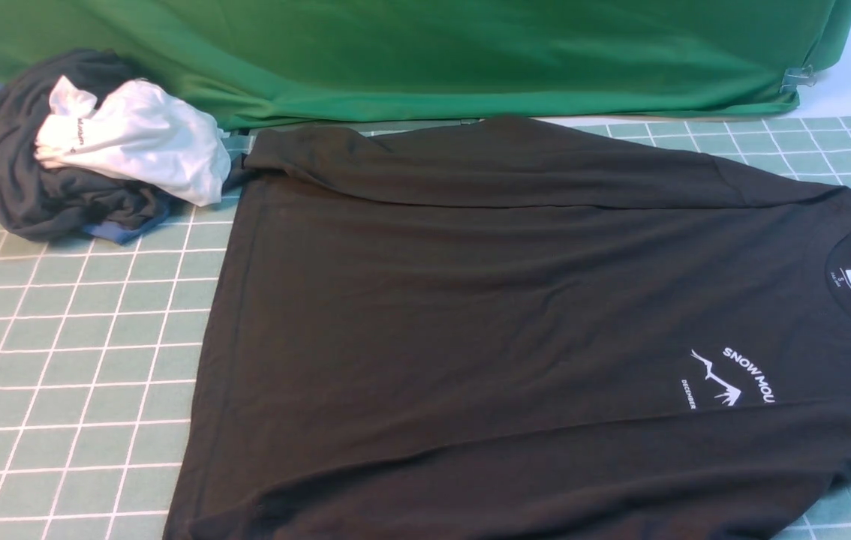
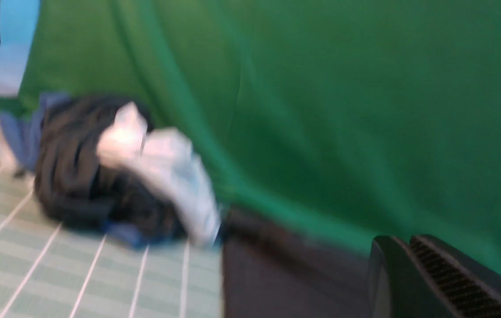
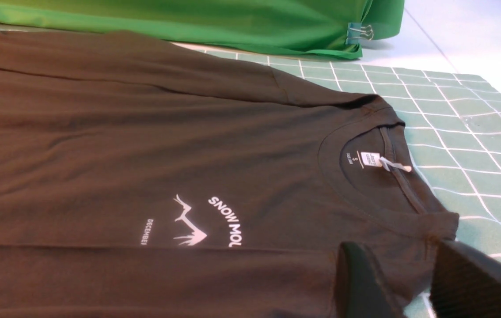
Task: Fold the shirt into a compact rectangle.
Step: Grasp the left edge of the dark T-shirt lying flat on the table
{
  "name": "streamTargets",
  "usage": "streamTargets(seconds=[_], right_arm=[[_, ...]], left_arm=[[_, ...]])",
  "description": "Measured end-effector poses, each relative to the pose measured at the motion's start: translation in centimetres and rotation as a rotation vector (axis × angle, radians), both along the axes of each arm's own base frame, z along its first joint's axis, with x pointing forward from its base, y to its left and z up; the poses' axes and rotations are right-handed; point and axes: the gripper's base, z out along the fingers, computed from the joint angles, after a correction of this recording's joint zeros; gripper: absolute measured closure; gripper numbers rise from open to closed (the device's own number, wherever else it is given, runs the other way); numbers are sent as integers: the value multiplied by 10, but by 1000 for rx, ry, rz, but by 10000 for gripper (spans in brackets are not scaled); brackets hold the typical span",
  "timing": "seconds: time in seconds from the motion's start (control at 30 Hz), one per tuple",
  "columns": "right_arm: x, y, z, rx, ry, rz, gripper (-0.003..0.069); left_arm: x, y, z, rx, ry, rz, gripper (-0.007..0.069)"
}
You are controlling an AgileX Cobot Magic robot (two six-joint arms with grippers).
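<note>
matte black shirt (image 1: 470,300) lies flat on gridded mat (image 1: 80,337); left gripper (image 2: 407,254) together, right gripper (image 3: 403,269) apart.

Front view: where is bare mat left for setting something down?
The widest bare mat lies left of the shirt, on the near side of the clothes pile. A smaller patch sits far right, between the shirt's shoulder and the green cloth. The far left corner is crowded.

Bare mat (image 1: 80,360) left of the shirt (image 1: 470,315) gives open passage. The bundle (image 1: 88,150) blocks the far-left corner, touching the shirt; the green cloth (image 1: 425,52) walls the far edge, leaving a mat strip at far right.
</note>
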Motion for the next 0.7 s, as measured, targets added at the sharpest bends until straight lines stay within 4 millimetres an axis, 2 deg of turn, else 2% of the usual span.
streamTargets(seconds=[0.17,0.3,0.33,0.37,0.47,0.57,0.63,0.67,0.7], right_arm=[[0,0,0,0,0,0,414],[0,0,0,0,0,0,414],[0,0,0,0,0,0,414],[0,0,0,0,-1,0,414],[0,0,1,0,-10,-2,414],[1,0,4,67,-45,-12,414],[2,1,8,238,-87,-30,414],[2,1,13,410,-128,-52,414],[2,1,14,420,-135,-53,414]], left_arm=[[-10,12,25,-231,-320,57,589],[-23,16,47,-284,-558,64,589],[-26,16,55,-291,-579,54,589],[-30,14,73,-290,-594,31,589],[-33,6,118,-203,-530,-25,589],[-15,-3,156,-94,-240,-68,589],[8,-7,163,-54,18,-86,589],[22,-9,169,-1,179,-99,589],[29,-10,165,8,248,-106,589]])
